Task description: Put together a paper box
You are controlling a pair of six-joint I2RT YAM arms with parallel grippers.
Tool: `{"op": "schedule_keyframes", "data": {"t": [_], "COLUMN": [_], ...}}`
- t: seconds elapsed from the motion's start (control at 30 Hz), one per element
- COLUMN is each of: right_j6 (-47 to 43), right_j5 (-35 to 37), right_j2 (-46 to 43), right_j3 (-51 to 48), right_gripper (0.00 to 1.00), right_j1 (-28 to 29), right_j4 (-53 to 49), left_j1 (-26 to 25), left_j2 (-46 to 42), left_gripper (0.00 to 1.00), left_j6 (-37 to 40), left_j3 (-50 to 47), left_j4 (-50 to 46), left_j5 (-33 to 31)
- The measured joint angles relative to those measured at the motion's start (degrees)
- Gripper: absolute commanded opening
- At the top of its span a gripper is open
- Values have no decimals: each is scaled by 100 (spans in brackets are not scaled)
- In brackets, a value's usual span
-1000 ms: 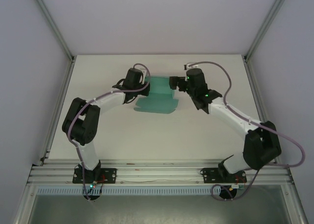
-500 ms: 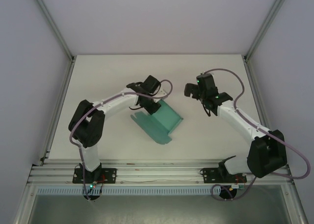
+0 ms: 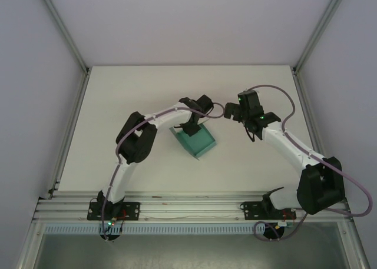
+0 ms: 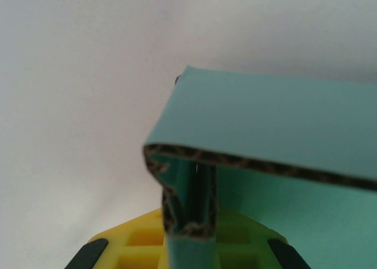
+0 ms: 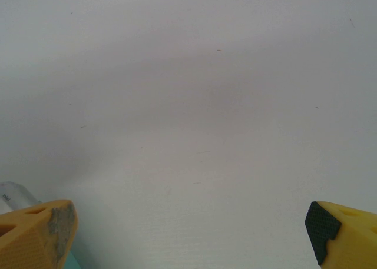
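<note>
The left gripper [image 3: 191,126], clamped tight on a folded wall of the paper box [image 3: 199,142], could crease it; the right gripper [image 3: 231,111] gaped wide, empty.

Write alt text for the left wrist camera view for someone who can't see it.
Close-up of a half-folded teal paper box, its doubled corrugated wall pinched in the yellow left gripper at the bottom edge. A plain white table lies behind.
</note>
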Motion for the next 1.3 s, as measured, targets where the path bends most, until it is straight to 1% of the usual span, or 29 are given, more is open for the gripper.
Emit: {"op": "schedule_keyframes", "data": {"t": [0.13, 0.3, 0.33, 0.37, 0.53, 0.6, 0.67, 0.87, 1.03, 1.07, 1.1, 1.2, 1.3], "right_j6": [42, 81, 81, 81, 74, 70, 52, -57, -168, -188, -201, -275, -476], "right_j5": [0, 7, 7, 4, -28, -72, -116, -302, -503, -531, -555, -627, -820], "right_j2": [0, 0, 0, 0, -7, -46, -105, -330, -411, -411, -411, -409, -363], "right_j3": [-2, -7, -11, -11, -24, -76, -122, -216, -299, -299, -299, -299, -299], "right_gripper": [100, 100, 100, 100, 100, 100, 100, 100, 100, 100, 100, 100, 100], "right_j1": [-17, -48, -57, -57, -70, -72, -72, -74, -133, -140, -146, -160, -170], "right_j4": [0, -26, -33, -35, -31, -33, -35, -28, 11, 11, 11, 11, 52], "left_j1": [-13, -79, -83, -83, -55, -22, 7, 15, 22, 28, 35, 127, 356], "left_j2": [221, 293, 297, 297, 275, 175, 59, -400, -791, -852, -898, -957, -990], "left_gripper": [0, 1, 8, 19, 48, 54, 64, 85, 89, 93, 100, 100, 100], "left_j6": [-46, -155, -160, -151, -96, 11, 151, 625, 901, 911, 918, 874, 599], "left_j3": [197, 205, 205, 205, 122, 103, 72, -87, -107, -107, -107, -105, -96], "left_j4": [4, 42, 52, 57, 267, 330, 328, 289, 289, 297, 304, 328, 407], "left_j5": [-568, -977, -1016, -1023, -942, -804, -562, 127, 549, 579, 632, 813, 1036]}}
